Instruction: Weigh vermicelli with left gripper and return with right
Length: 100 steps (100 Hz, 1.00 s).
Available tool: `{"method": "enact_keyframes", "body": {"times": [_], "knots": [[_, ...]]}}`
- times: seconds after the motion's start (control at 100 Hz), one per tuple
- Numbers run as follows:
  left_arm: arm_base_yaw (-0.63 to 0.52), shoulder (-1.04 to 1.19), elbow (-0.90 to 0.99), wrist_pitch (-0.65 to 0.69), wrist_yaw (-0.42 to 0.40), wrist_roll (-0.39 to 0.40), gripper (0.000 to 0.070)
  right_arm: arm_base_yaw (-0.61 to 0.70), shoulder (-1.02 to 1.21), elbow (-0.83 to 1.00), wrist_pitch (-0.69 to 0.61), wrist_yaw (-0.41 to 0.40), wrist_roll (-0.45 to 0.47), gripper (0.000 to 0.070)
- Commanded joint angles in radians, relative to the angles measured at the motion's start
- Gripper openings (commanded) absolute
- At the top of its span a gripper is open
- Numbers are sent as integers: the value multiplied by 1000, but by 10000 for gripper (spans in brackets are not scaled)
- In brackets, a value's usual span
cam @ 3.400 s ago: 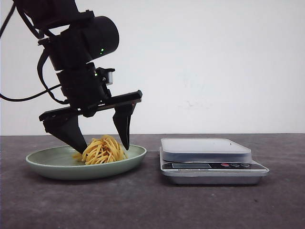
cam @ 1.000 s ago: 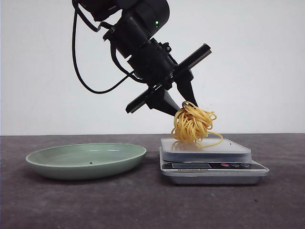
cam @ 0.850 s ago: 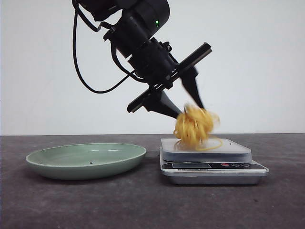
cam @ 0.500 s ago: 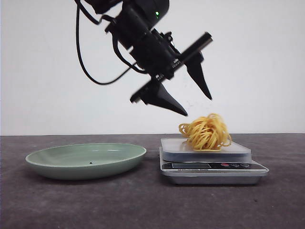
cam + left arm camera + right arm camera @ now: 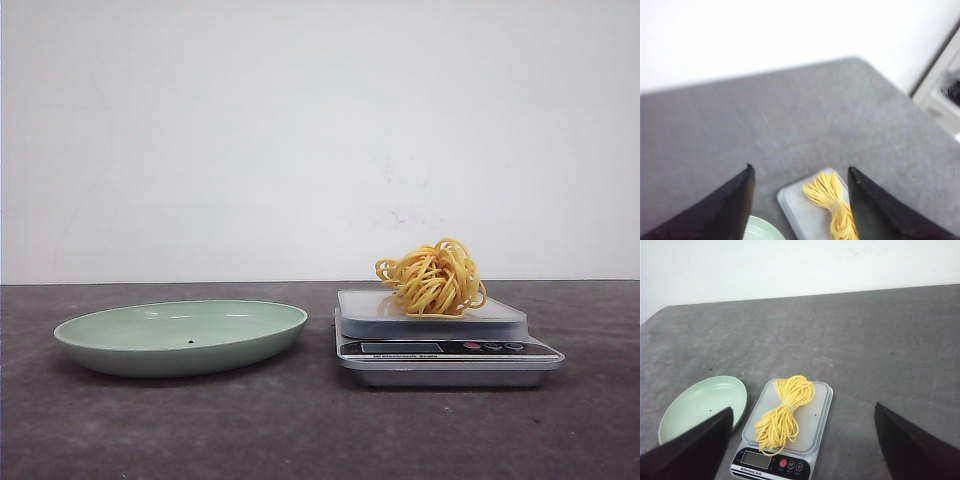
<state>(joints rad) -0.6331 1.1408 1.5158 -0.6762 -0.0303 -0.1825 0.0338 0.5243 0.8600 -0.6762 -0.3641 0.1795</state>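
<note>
The left arm has gone from the front view, leaving the vermicelli (image 5: 432, 278) on the scale (image 5: 445, 335) — weighing looks done. Left tool (image 5: 800, 200) spread and empty, high above it. Right tool (image 5: 802, 440) also spread wide, the bundle below it between the tips, its long axis running slantwise across the pan. The plate (image 5: 180, 337) lies beside the scale on the bench (image 5: 300, 430) — nothing stands between.
</note>
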Motion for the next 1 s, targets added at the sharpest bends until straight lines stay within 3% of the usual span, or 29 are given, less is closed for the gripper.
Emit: {"method": "enact_keyframes", "body": {"times": [0.0, 0.17, 0.35, 0.48, 0.71, 0.99], "knots": [[-8, -88, 18, -22, -13, 32, 352, 3, 2, 19, 9, -3, -12, 559], [-8, -317, 18, -178, -64, 32, 348, 3, 2, 19, 2, -38, -23, 558], [-8, -530, 8, -404, -209, -26, 349, 3, 2, 19, 3, -55, -26, 558], [-8, -666, -30, -486, -282, -71, 349, 5, 2, 19, 2, -55, -31, 558], [13, -860, -187, -595, -318, -156, 349, 5, 3, 19, 3, -55, -34, 558], [53, -1023, -443, -571, -275, -217, 348, 19, 4, 19, 8, -66, -34, 558]]}}
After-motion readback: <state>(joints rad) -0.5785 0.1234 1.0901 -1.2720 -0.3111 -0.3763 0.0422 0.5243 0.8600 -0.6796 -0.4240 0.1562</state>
